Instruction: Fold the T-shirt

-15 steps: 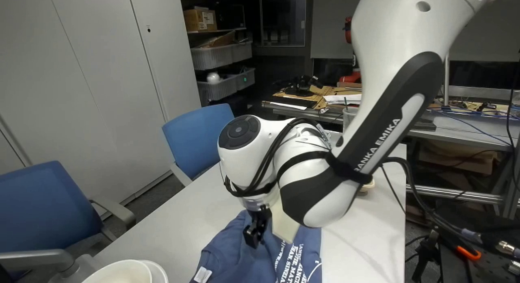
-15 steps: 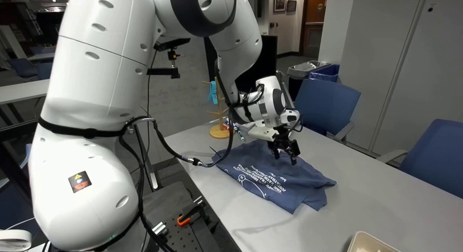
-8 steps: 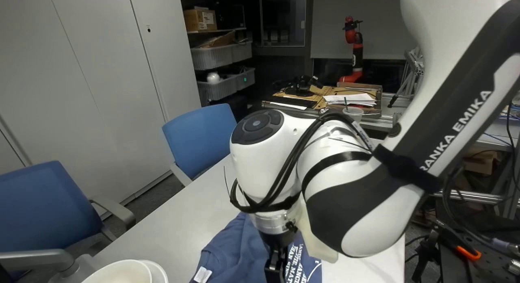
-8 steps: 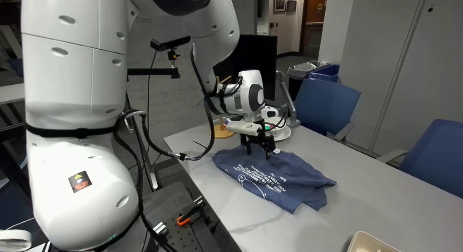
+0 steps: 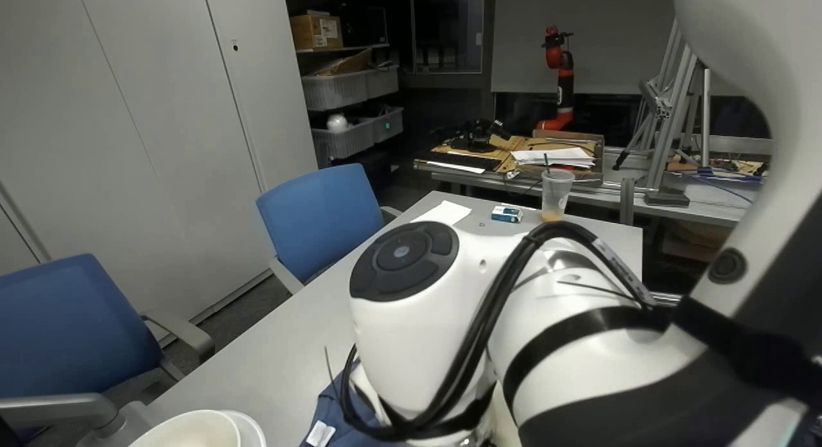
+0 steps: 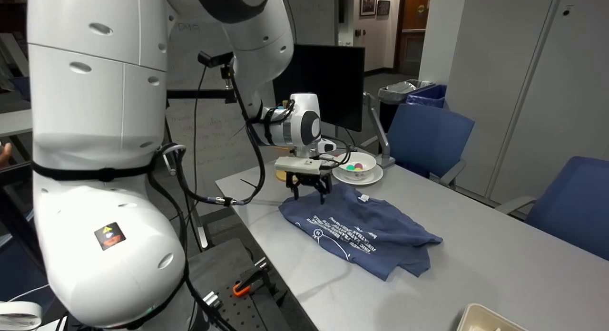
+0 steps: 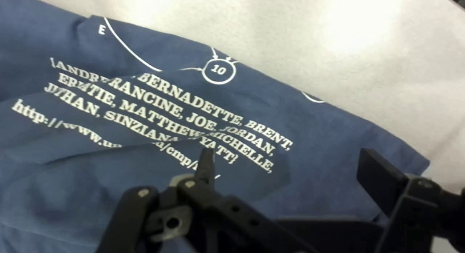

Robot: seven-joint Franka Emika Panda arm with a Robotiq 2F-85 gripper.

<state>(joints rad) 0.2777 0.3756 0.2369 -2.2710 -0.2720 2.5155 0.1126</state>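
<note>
The blue T-shirt (image 6: 366, 228) with white lettering lies on the table, rumpled, with creases across the print. Its white tag (image 6: 364, 198) faces up at the collar. In an exterior view only its collar part (image 5: 329, 405) shows beside the arm. My gripper (image 6: 309, 199) points down above the shirt's far-left end, fingers spread. In the wrist view the open gripper (image 7: 286, 155) has nothing between its fingers. The shirt (image 7: 316, 133) lies below them, with one edge and bare table past it. The gripper is hidden or out of frame in an exterior view where the arm fills the front.
A bowl (image 6: 364, 160) with coloured balls stands on a plate (image 6: 376, 176) behind the shirt. A beige tray (image 6: 480, 319) is at the near edge. A monitor (image 6: 328, 83) and wooden stand are behind the arm. A cup (image 5: 556, 190) and small box (image 5: 507, 214) stand on the table. Chairs (image 6: 430, 136) line it.
My gripper has moved from above the shirt's collar side to its far-left end, turning from tilted to pointing straight down. It stays open. The shirt has not moved. The bowl has come into view.
</note>
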